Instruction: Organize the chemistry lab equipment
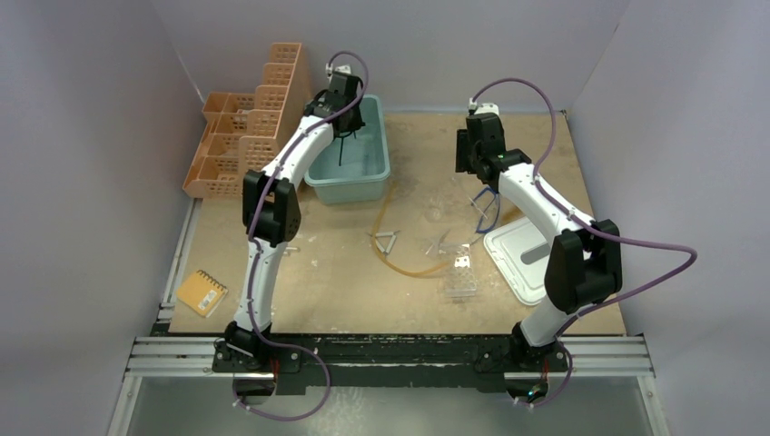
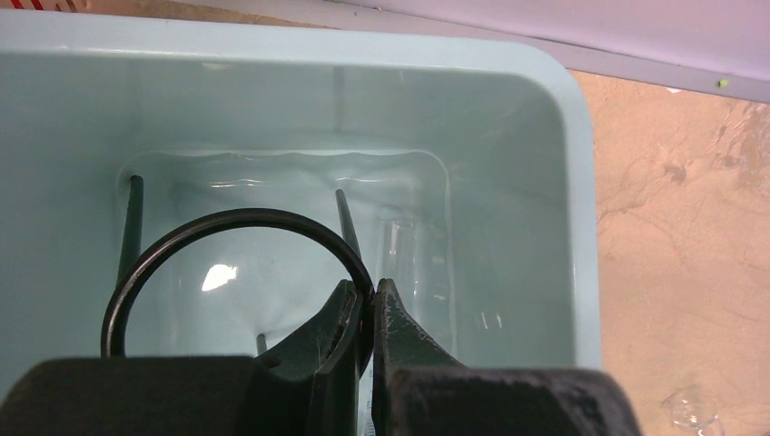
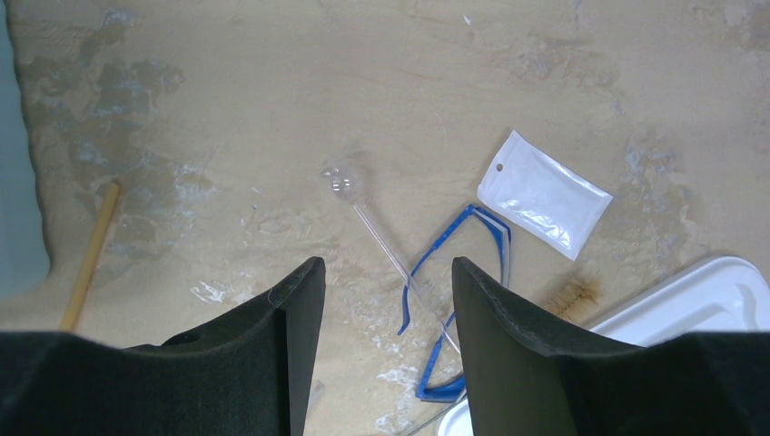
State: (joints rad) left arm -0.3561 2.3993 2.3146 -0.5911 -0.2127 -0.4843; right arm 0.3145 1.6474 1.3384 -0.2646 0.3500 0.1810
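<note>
Near edge: tube rack [image 1: 460,272] and wire triangle [image 1: 386,241] lie on the counter [image 1: 318,272], with neither arm at them.

Mid-counter: right fingers [image 3: 386,272] are spread wide with nothing between them, hanging above the counter. Goggles [image 3: 438,246] show in the gap and beside one fingertip, long axis on a slant. A glass bulb tube [image 3: 343,182] crosses the gap on the opposite slant. The right arm is plainly the nearer one for both.

Far left: left fingers [image 2: 363,295] are clenched on the ring [image 2: 245,213], pinching its wire at one side of the loop. The loop lies about flat, with thin black legs pointing down. It sits within the bin [image 2: 508,136], apparently below the rim. Whether the legs touch the floor I cannot tell.

Judgement: the drop is straight down with no sideways travel, so opening the fingers should leave the ring in the bin. Something clear seems to lie on the bin floor beside the ring, so a soft release looks wise.
</note>
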